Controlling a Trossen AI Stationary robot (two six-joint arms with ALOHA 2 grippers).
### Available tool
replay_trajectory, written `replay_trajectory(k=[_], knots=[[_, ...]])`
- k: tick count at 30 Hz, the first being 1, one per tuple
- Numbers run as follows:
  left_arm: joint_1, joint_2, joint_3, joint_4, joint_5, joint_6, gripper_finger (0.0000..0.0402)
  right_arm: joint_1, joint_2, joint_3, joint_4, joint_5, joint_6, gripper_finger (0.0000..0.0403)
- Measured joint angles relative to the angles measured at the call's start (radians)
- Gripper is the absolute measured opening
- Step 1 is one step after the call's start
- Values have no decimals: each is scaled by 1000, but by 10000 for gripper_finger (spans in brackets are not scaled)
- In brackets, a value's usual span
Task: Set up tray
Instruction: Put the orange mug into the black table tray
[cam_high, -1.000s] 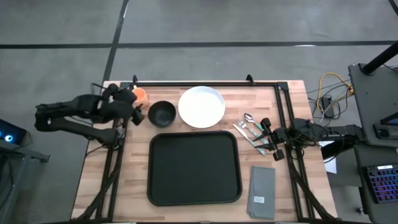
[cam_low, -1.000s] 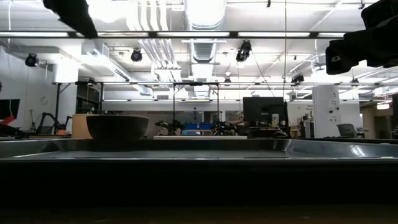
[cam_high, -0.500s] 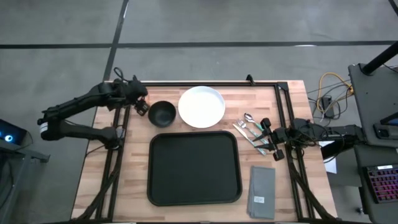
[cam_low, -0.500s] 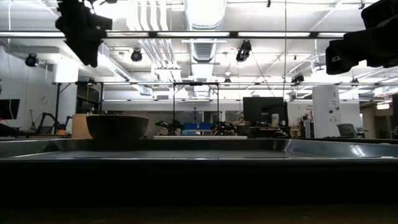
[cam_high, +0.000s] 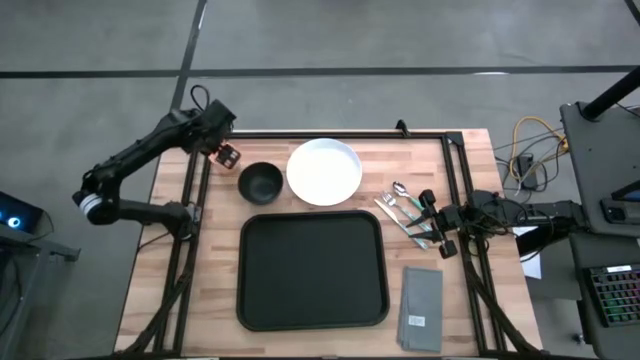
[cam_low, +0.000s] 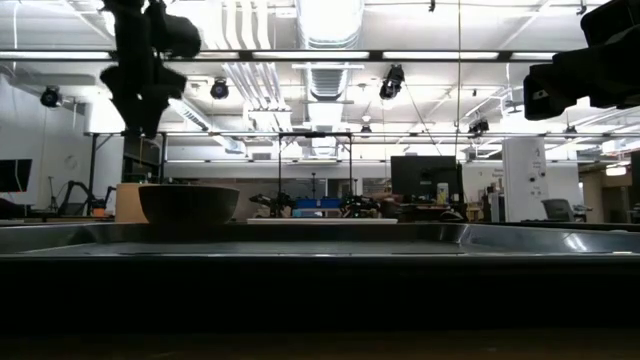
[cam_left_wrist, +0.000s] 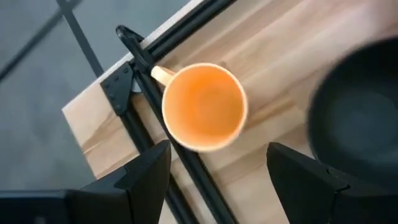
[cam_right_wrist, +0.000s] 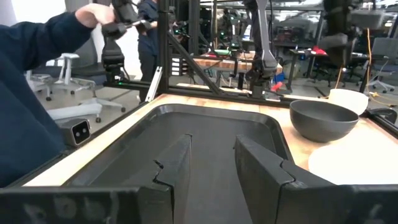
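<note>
The black tray (cam_high: 311, 270) lies on the table's near middle and shows in the right wrist view (cam_right_wrist: 205, 140). An orange mug (cam_left_wrist: 204, 106) stands upright at the table's far left corner. My left gripper (cam_left_wrist: 217, 180) is open right above it, fingers pointing down, touching nothing. In the high view this gripper (cam_high: 227, 154) hides the mug. My right gripper (cam_high: 433, 225) is open and empty at the table's right edge, beside the cutlery (cam_high: 403, 210).
A black bowl (cam_high: 260, 181) and a white plate (cam_high: 324, 171) stand beyond the tray's far rim. A grey folded napkin (cam_high: 421, 307) lies right of the tray. Black frame rails (cam_high: 330, 134) run along the table's edges. A person's blue sleeve (cam_right_wrist: 37, 56) shows beyond the table.
My left gripper has moved from beside to above the orange mug, which it now hides in the high view. The gripper has come lower and tipped fingers down. Nothing on the table has moved.
</note>
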Motion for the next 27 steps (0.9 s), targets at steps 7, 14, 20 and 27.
replay_trajectory(k=[7, 14, 20, 27], knots=[[92, 90, -39, 115, 155, 76, 244, 0, 0, 0, 0, 0, 0, 112], [93, 174, -83, 170, 159, 78, 244, 0, 0, 0, 0, 0, 0, 112], [94, 192, -130, 231, 158, 102, 244, 0, 0, 0, 0, 0, 0, 112], [93, 189, -177, 250, 158, 113, 244, 0, 0, 0, 0, 0, 0, 112]])
